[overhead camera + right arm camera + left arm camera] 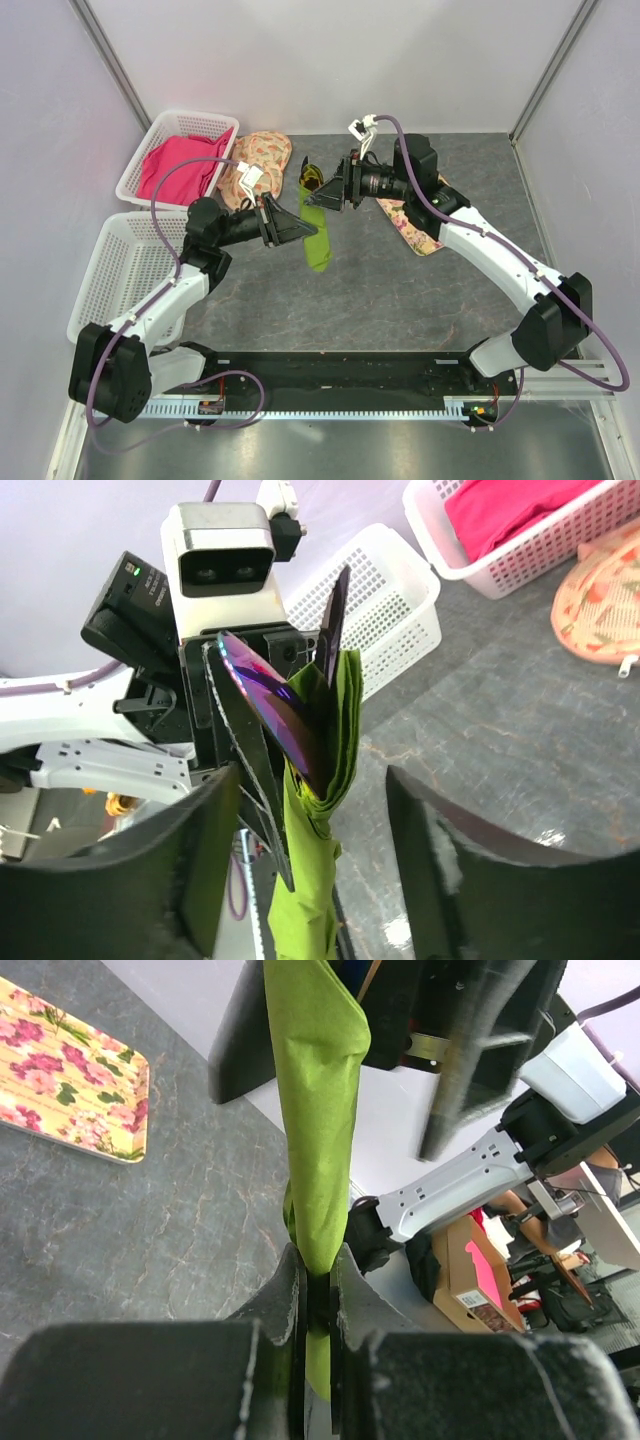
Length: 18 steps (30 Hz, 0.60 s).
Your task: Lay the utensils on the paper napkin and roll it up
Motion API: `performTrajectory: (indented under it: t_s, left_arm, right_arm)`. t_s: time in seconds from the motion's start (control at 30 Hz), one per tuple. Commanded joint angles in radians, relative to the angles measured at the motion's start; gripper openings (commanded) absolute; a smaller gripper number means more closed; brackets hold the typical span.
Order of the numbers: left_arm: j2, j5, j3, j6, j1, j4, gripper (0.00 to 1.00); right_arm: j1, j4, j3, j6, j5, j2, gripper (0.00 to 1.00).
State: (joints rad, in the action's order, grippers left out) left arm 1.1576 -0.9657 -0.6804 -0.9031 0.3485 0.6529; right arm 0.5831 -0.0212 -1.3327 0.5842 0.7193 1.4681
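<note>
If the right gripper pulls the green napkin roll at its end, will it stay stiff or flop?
Probably floppy: the napkin creases and bends above the left gripper pinching it. Likely light: one pinch carries it. The shiny utensil poking from its folds might slip out.

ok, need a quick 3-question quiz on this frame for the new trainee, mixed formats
1. True or false: the left gripper is shut on the paper napkin.
2. Fill in: the right gripper has its jaws ____ on either side of the napkin's upper end.
3. Where is the pink cloth? A) in the far white basket B) in the right gripper C) wrapped round the paper napkin

Key: 1 true; 2 open; 3 A.
</note>
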Motion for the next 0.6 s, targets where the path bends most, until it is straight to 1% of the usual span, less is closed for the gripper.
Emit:
performTrajectory:
  t_s: [0.0,0.07,0.2,0.3,0.37,0.4,0.43,0.57]
  left_arm:
    - [-0.003,0.038,-0.036,0.015,-0.006,0.042,0.02]
    - [0.011,0.045,-0.048,0.004,-0.009,0.060,0.02]
    - [0.037,0.051,-0.073,-0.020,-0.011,0.089,0.02]
    - [0.050,0.056,-0.082,-0.031,-0.016,0.096,0.02]
    - [0.057,0.061,-0.085,-0.037,-0.017,0.099,0.02]
    - [0.060,0.061,-0.088,-0.040,-0.019,0.102,0.02]
    - [0.063,0.061,-0.088,-0.045,-0.019,0.112,0.02]
    - [0.067,0.064,-0.087,-0.057,-0.023,0.122,0.02]
  right_arm:
    - [-0.006,0.003,0.007,-0.038,0.019,-0.018,0.73]
    - [-0.008,0.044,0.038,-0.061,0.017,-0.041,0.71]
    - [-0.008,0.050,0.122,-0.087,0.022,-0.072,0.65]
    - [-0.008,0.050,0.130,-0.087,0.035,-0.069,0.60]
    - [-0.009,0.047,0.132,-0.092,0.037,-0.068,0.37]
    - [-0.008,0.035,0.135,-0.090,0.038,-0.066,0.23]
    - [-0.008,0.029,0.136,-0.092,0.039,-0.065,0.00]
    - [-0.008,-0.006,0.136,-0.086,0.035,-0.060,0.01]
